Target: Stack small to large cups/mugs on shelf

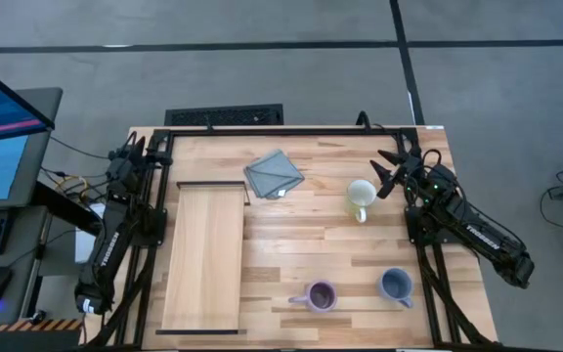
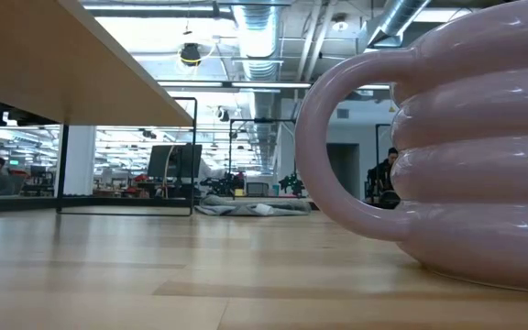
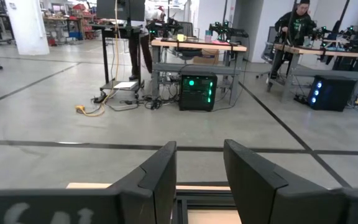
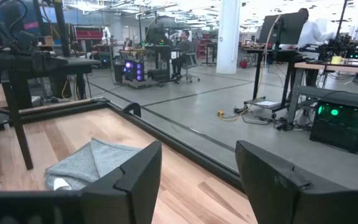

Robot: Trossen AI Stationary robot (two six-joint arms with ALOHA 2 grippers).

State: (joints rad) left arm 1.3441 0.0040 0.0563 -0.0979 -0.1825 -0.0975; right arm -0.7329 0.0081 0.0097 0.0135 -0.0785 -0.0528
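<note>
Plank counter (image 1: 301,249), shelf (image 1: 201,256) bare: cream mug (image 1: 361,196), purple mug (image 1: 320,295), grey-blue mug (image 1: 395,285) unstacked; right gripper (image 1: 387,168) near cream, left gripper (image 1: 143,149) parked, both fingers apart, empty.

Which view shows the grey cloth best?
The high view: the grey cloth lies whole and unblocked on the table. The right wrist view catches part of it behind the right tool; the low view shows it far off; the left wrist view misses it.
</note>
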